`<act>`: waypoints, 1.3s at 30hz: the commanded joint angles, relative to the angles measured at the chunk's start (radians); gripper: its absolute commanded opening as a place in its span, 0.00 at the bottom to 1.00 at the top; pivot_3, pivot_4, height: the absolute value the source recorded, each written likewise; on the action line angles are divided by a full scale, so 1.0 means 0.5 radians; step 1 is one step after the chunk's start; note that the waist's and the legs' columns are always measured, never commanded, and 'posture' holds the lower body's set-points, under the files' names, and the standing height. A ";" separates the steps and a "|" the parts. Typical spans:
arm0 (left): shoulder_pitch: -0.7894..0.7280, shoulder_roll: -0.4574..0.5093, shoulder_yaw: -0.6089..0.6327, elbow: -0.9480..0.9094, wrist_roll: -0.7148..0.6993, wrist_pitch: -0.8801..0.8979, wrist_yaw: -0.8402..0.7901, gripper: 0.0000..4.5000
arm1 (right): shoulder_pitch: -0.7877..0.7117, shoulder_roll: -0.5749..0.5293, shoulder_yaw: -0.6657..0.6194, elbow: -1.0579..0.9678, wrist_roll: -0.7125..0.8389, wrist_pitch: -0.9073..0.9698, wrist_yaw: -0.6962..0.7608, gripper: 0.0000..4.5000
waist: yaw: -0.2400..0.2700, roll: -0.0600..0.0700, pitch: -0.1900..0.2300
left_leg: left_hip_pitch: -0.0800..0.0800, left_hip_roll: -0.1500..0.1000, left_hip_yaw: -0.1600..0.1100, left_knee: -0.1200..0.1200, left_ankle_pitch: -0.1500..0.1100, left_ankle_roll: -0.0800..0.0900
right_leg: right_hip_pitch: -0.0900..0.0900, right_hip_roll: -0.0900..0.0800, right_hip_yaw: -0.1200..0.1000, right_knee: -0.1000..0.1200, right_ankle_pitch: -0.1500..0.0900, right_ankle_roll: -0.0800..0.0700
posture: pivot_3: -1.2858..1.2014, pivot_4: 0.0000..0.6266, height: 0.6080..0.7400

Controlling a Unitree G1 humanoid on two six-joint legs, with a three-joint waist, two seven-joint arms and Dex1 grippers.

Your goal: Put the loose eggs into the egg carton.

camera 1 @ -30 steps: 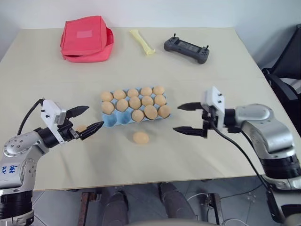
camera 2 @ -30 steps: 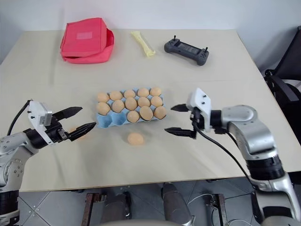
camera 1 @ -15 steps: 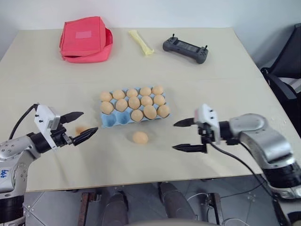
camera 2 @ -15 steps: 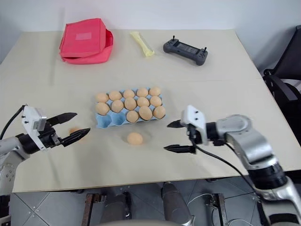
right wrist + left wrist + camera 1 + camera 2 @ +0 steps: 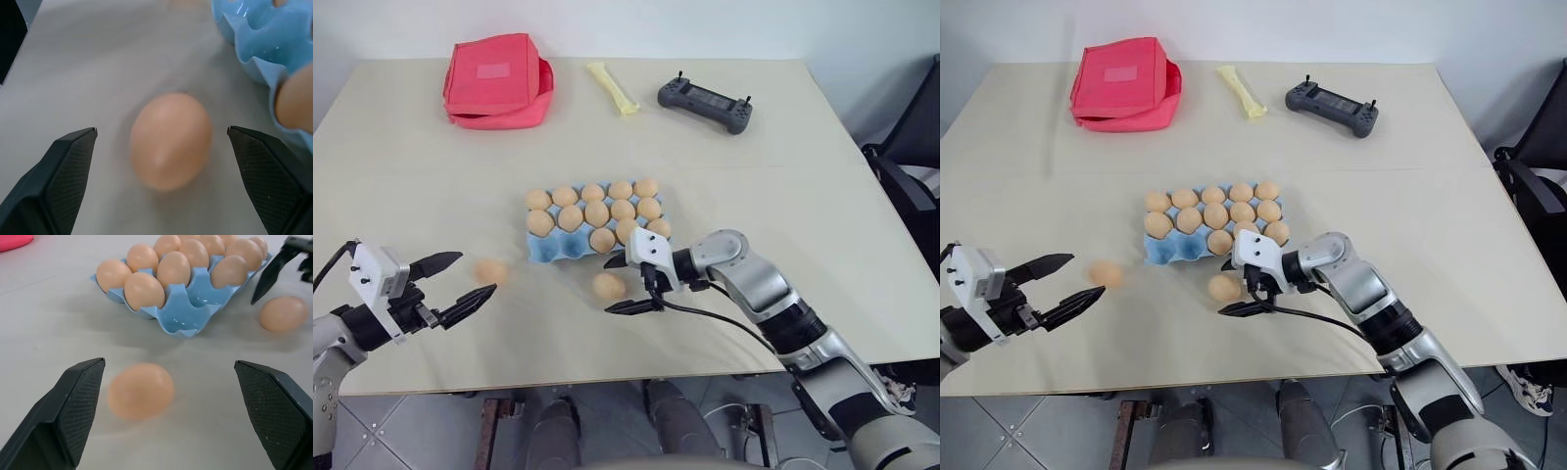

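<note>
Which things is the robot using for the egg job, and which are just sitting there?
For the job:
- two loose eggs
- egg carton
- right pincer, open around one egg
- left pincer, open

Just lying about:
- red pouch
- black controller
- yellow strip

We seem to be in a plain test room or lab rather than a home: a large beige table (image 5: 822,196) stands against a bare white wall on a grey tiled floor (image 5: 431,431). A handheld controller (image 5: 704,101) lies on the table near a red fabric pouch (image 5: 496,78), and a black chair (image 5: 911,147) stands off to the right.
</note>
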State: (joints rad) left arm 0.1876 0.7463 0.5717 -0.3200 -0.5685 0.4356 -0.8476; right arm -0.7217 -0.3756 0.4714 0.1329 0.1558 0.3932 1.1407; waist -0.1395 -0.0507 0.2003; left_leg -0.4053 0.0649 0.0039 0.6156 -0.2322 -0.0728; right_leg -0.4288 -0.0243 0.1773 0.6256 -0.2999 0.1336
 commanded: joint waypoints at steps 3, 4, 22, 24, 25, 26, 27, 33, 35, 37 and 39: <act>0.063 -0.030 0.077 -0.143 -0.065 -0.001 0.052 1.00 | -0.024 0.012 -0.007 -0.002 -0.046 -0.085 0.036 0.79 | -0.002 0.000 0.000 | 0.000 0.000 0.000 0.000 0.000 0.000 | 0.000 0.000 0.000 0.000 0.000 0.000 | 0.52 0.24 1.00; 0.068 -0.032 0.076 -0.147 -0.068 -0.003 0.060 1.00 | -0.023 0.010 -0.019 -0.012 -0.044 -0.072 0.035 0.71 | -0.002 0.000 0.000 | 0.000 0.000 0.000 0.000 0.000 0.000 | 0.000 0.000 0.000 0.001 0.000 0.000 | 0.52 0.24 1.00; 0.023 -0.072 0.020 -0.175 -0.075 -0.024 0.143 1.00 | -0.394 0.310 -0.353 0.052 0.161 0.094 -0.251 0.31 | -0.022 0.000 0.000 | 0.001 0.000 -0.002 0.000 0.000 0.000 | 0.000 0.001 -0.002 0.002 0.000 0.000 | 0.52 0.24 1.00; 0.026 -0.081 0.023 -0.185 -0.073 -0.029 0.156 1.00 | -0.432 0.371 -0.330 0.178 0.102 0.034 -0.306 0.31 | -0.023 0.000 0.000 | 0.000 0.000 -0.002 0.000 0.000 0.000 | 0.000 0.000 -0.002 0.002 0.000 0.000 | 0.52 0.24 1.00; 0.030 -0.085 0.025 -0.191 -0.072 -0.030 0.161 1.00 | -0.451 0.402 -0.319 0.240 0.071 0.007 -0.336 0.31 | -0.026 0.000 0.000 | 0.000 0.000 -0.002 0.000 0.000 0.000 | 0.000 0.000 -0.002 0.002 0.000 0.000 | 0.52 0.24 1.00; 0.035 -0.088 0.027 -0.198 -0.072 -0.031 0.165 1.00 | -0.467 0.432 -0.312 0.291 0.046 -0.018 -0.355 0.31 | -0.031 0.000 0.000 | 0.000 0.000 -0.002 0.000 0.000 0.000 | 0.000 0.000 -0.002 0.002 0.000 0.001 | 0.52 0.24 1.00; 0.041 -0.092 0.030 -0.206 -0.072 -0.031 0.169 1.00 | -0.483 0.464 -0.303 0.338 0.021 -0.038 -0.376 0.31 | -0.038 0.000 0.000 | 0.000 0.000 -0.002 0.000 0.000 0.000 | 0.000 0.000 -0.002 0.002 0.001 0.002 | 0.52 0.24 1.00; 0.059 -0.112 0.037 -0.239 -0.070 -0.033 0.199 1.00 | -0.513 0.572 -0.284 0.485 -0.062 -0.112 -0.424 0.31 | -0.063 0.000 0.000 | 0.000 0.000 -0.003 -0.003 0.000 -0.001 | -0.001 0.000 -0.003 0.002 0.013 0.024 | 0.52 0.24 1.00; 0.063 -0.120 0.035 -0.247 -0.069 -0.033 0.209 1.00 | -0.510 0.595 -0.268 0.506 -0.080 -0.121 -0.420 0.31 | -0.064 0.000 0.000 | 0.000 0.000 -0.003 -0.003 0.000 -0.001 | 0.000 0.000 -0.003 0.001 0.013 0.024 | 0.52 0.24 1.00; 0.062 -0.125 0.032 -0.252 -0.066 -0.031 0.217 1.00 | -0.508 0.610 -0.258 0.498 -0.083 -0.117 -0.409 0.46 | -0.065 0.000 0.000 | 0.000 0.000 -0.003 -0.003 0.000 -0.001 | -0.001 0.000 -0.003 0.001 0.013 0.024 | 0.52 0.24 1.00; 0.056 -0.129 0.026 -0.256 -0.066 -0.030 0.226 1.00 | -0.509 0.620 -0.254 0.481 -0.081 -0.113 -0.399 0.61 | -0.066 0.000 0.000 | 0.000 0.000 -0.003 -0.003 0.000 -0.001 | -0.001 0.000 -0.003 0.002 0.013 0.024 | 0.52 0.24 1.00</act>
State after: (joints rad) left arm 0.2104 0.6855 0.5706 -0.4168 -0.5900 0.4357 -0.7406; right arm -0.9581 -0.0770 0.3455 0.4015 0.1126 0.3511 0.9352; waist -0.1724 -0.0507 0.2002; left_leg -0.4053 0.0652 0.0022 0.6141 -0.2323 -0.0731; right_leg -0.4292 -0.0241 0.1754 0.6263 -0.2935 0.1456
